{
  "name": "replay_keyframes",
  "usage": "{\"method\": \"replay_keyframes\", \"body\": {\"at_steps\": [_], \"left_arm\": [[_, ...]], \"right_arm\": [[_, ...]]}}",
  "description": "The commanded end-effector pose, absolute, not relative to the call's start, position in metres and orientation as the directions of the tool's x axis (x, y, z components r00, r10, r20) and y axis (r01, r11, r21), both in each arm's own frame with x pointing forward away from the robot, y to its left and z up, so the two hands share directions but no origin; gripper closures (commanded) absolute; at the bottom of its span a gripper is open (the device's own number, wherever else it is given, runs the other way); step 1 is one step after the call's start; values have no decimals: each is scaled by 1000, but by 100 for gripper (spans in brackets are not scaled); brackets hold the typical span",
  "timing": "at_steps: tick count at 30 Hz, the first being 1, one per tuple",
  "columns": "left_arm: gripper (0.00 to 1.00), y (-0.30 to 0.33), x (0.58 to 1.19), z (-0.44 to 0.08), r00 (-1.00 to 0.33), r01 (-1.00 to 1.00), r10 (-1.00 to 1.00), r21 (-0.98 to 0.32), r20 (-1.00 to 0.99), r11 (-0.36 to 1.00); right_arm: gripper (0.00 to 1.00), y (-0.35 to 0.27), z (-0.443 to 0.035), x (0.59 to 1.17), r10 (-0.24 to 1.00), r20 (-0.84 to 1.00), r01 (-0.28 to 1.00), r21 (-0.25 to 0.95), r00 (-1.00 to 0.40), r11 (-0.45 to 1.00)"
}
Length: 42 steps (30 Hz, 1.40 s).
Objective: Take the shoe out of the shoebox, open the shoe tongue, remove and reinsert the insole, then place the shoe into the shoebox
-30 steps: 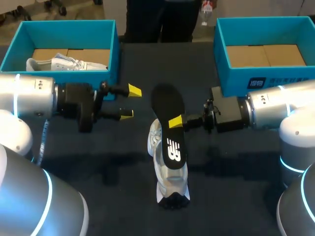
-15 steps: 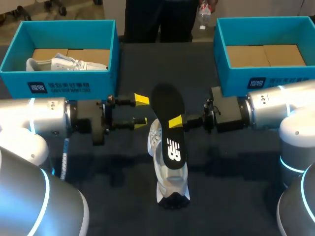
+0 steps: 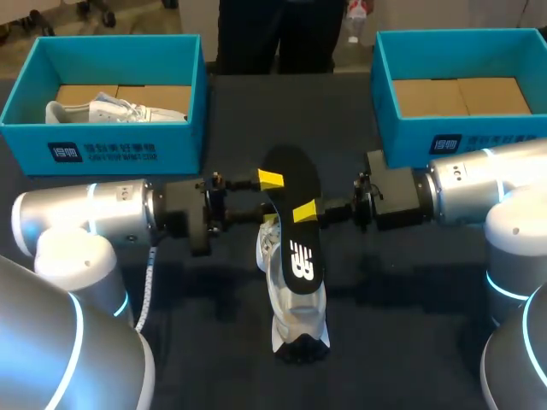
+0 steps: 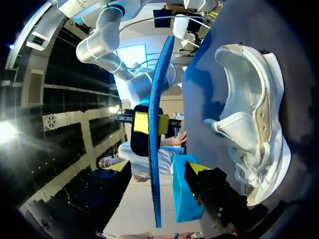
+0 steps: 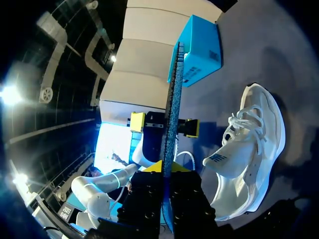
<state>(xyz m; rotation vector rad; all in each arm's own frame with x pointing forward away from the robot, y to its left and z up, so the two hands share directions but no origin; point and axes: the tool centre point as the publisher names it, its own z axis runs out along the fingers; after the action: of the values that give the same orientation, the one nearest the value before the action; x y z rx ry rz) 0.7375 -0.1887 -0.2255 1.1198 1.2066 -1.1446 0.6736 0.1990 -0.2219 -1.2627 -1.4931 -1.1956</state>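
Note:
A black insole (image 3: 291,184) hangs above the table's middle, and my right gripper (image 3: 305,212) is shut on its right edge. In the right wrist view the insole (image 5: 172,114) runs edge-on out from between that gripper's fingers (image 5: 167,172). My left gripper (image 3: 270,196) is at the insole's left edge. In the left wrist view its fingers (image 4: 158,168) stand open on either side of the blue-edged insole (image 4: 158,124), with gaps showing. The white shoe (image 3: 292,295) (image 4: 249,119) (image 5: 249,149) stands on its sole on the table below, also seen beside both grippers.
A blue shoebox (image 3: 102,154) at the back left holds a second white shoe (image 3: 111,109). Another blue shoebox (image 3: 479,141) at the back right shows only its cardboard floor. The dark table (image 3: 197,325) spreads around the shoe.
My left arm has moved right until its fingers straddle the insole's left edge, and they have narrowed somewhat. The right arm, insole and shoe have stayed put.

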Motion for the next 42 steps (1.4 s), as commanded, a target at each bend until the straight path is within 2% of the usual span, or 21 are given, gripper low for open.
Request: {"method": "replay_keyframes", "body": {"at_steps": [1, 2, 11, 12, 14, 30, 36, 37, 42], "left_arm": [[40, -197, 738, -222, 27, 996, -50, 23, -998, 88], [51, -197, 738, -220, 28, 996, -53, 23, -998, 87], [58, -205, 736, -216, 35, 996, -58, 30, -998, 81], [63, -206, 736, -216, 36, 996, -58, 31, -998, 80], [67, -206, 736, -215, 35, 996, -59, 30, -998, 79], [83, -211, 727, -215, 63, 990, -46, 56, -997, 129], [94, -212, 728, -217, 67, 988, -40, 60, -997, 139], [100, -213, 729, -218, 68, 988, -38, 62, -997, 142], [100, -214, 731, -219, 64, 989, -41, 58, -997, 137]], "right_arm": [[100, 201, -223, 673, 205, 966, 988, 151, -157, 42], [100, 201, -223, 673, 205, 966, 988, 151, -157, 42], [100, 201, -223, 673, 205, 966, 988, 151, -157, 42], [100, 201, -223, 673, 205, 966, 988, 151, -157, 42], [100, 201, -223, 673, 205, 966, 988, 151, -157, 42], [100, 201, -223, 673, 205, 966, 988, 151, -157, 42], [100, 201, -223, 673, 205, 966, 988, 151, -157, 42], [100, 201, -223, 673, 205, 966, 988, 151, -157, 42], [100, 201, -223, 673, 205, 966, 988, 151, -157, 42]]}}
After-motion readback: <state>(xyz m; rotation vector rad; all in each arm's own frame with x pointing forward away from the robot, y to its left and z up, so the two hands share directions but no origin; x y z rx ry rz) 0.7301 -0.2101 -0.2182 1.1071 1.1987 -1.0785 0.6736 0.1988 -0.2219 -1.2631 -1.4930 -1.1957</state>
